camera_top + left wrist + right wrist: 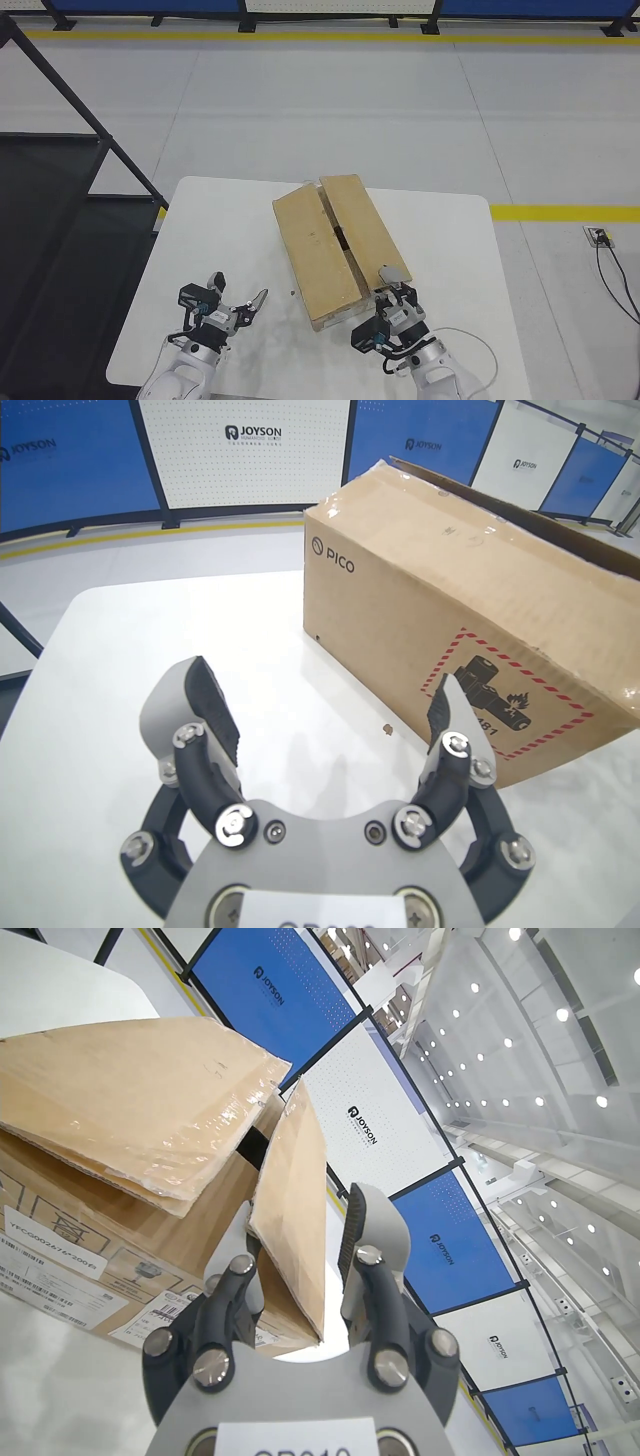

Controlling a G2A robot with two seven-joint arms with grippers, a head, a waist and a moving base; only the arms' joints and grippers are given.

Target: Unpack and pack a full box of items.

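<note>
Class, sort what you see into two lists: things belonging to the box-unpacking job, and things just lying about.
Job: cardboard box, its raised flap, left gripper, right gripper.
Lying about: small brown scrap on the table, floor socket and cable, black frame.

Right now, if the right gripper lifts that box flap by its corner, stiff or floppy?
Probably fairly stiff: the flap is corrugated card, holding itself tilted up between the open fingers of the right gripper. Its edges look worn, so the corner may crease under a pinch. The box could shift if light; contents unseen.
</note>
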